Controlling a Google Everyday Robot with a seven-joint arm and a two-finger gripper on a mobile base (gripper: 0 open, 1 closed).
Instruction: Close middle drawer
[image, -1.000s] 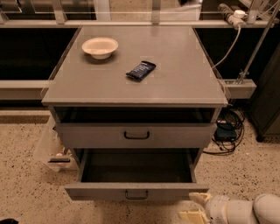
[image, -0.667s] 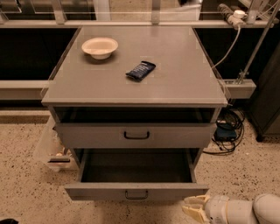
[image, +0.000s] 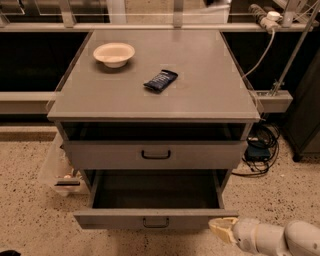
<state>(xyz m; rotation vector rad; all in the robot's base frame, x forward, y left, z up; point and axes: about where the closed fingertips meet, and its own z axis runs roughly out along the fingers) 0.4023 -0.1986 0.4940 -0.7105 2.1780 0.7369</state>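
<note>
Lying nearly level and low to the floor, the robot's white arm (image: 280, 241) entered from the right of the cabinet (image: 244, 132), its forearm pointing left along the cabinet's front. The gripper (image: 221, 230) at its end, cream-tipped, sat just at the right front corner of the middle drawer (image: 115, 219), level with the drawer's front panel. Whether it touched the panel could not be told. The jaws were together.

The middle drawer stood pulled far out of the cabinet, its grey inside open to view from above. Its shallow front, with the small dark handle (image: 155, 222), faced the camera. Above it in the cabinet, the taller-fronted upper drawer (image: 200, 155) was out only a little, with a dark gap between it and the counter (image: 200, 95).

On the counter, a pale bowl (image: 114, 53) sat toward the cabinet's back left. A dark blue packet (image: 161, 80) lay near the middle, well apart from the bowl. A clear plastic bin (image: 54, 172) sat on the speckled floor (image: 30, 220) against the cabinet's left side, and dark cables (image: 260, 150) lay by its right side.
</note>
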